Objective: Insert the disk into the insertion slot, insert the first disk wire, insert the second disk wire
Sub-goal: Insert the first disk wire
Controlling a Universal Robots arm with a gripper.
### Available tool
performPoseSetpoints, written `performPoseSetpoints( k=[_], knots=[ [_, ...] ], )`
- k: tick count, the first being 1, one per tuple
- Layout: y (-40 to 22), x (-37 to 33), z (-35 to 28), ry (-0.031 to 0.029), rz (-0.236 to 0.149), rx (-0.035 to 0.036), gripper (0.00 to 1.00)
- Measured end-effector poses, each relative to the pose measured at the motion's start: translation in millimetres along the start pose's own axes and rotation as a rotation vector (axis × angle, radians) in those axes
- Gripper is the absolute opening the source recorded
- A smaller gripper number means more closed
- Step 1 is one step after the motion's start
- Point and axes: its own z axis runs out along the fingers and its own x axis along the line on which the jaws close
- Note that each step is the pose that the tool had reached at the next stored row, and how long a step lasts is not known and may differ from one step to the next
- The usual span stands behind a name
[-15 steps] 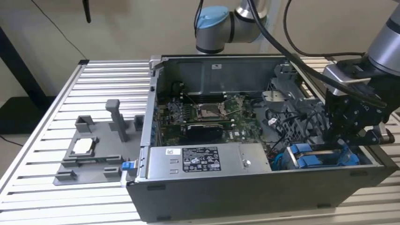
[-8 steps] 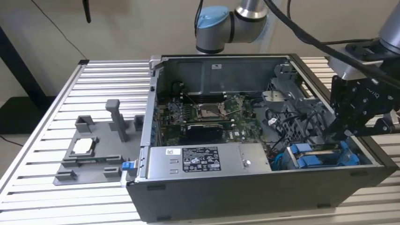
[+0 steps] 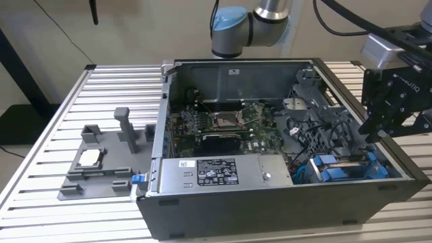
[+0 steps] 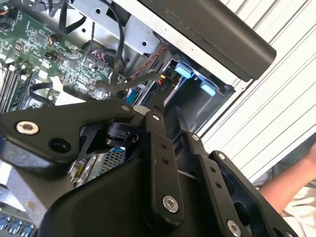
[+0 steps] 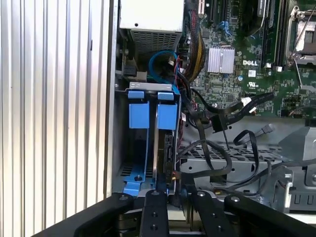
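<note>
the tool (image 3: 379,134) hangs over a corner of the computer case (image 3: 284,207), just above the slot (image 5: 148,87); whether it is spread or pinching something i cannot tell. the disk (image 5: 167,148) looks already seated on edge in the slot, so the wire steps seem to be in hand. that calls for fine alignment among the loose black cables (image 5: 212,158) crowding beside it.

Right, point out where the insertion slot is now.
In the exterior view the insertion slot sits in the near corner of the computer case on that view's right, beside the silver power supply and under the hand.
</note>
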Motion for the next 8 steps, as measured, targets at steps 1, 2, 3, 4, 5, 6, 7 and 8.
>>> performPoseSetpoints(
  k=[1, 2, 3, 4, 5, 6, 7, 8],
  knots=[
    [0.0, 0.0, 0.0, 0.0, 0.0, 0.0, 0.27],
    [0.3, -0.2, 0.0, 0.0, 0.0, 0.0, 0.27],
    [1.0, -0.9, -0.2, 0.0004, 0.0, 0.0, 0.27],
    [1.7, -2.0, 0.0, 0.0001, 0.0, 0.0001, 0.27],
    [2.7, -3.4, 0.0, 0.0002, 0.0, 0.0001, 0.27],
    [3.9, -5.3, 0.1, 0.0002, 0.0, 0.0001, 0.27],
    [5.0, -7.3, 0.1, 0.0003, 0.001, 0.0001, 0.27],
    [5.8, -9.8, 0.3, 0.0001, 0.001, 0.0001, 0.27]
  ],
)
